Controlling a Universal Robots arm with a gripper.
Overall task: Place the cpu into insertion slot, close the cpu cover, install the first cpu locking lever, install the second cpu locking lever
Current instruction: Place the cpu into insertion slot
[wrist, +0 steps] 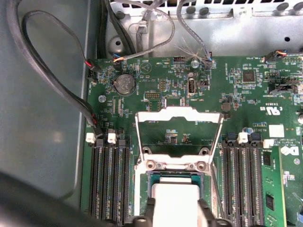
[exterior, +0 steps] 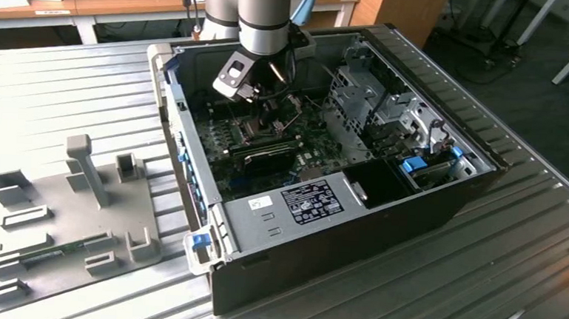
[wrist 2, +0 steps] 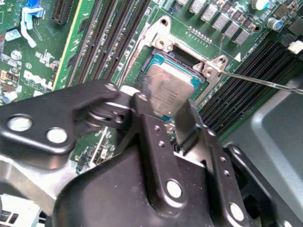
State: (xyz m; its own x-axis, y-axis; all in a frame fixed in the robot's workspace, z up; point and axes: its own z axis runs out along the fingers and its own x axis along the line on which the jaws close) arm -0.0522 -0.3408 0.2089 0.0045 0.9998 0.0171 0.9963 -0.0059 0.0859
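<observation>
Our gripper (wrist: pixel 175 213) pinches the one cpu (wrist: pixel 175 201) by two opposite edges, flat face up, at the insertion slot (wrist: pixel 176 176); we cannot tell whether it is seated. The single cpu cover (wrist: pixel 179 111) stands open beyond it, and two banks of memory slots (wrist: pixel 108 184) flank the slot closely.

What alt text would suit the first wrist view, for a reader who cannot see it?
The pincer grips a square grey chip at the socket of a green circuit board. The metal cover stands open, with black memory slots either side.
</observation>
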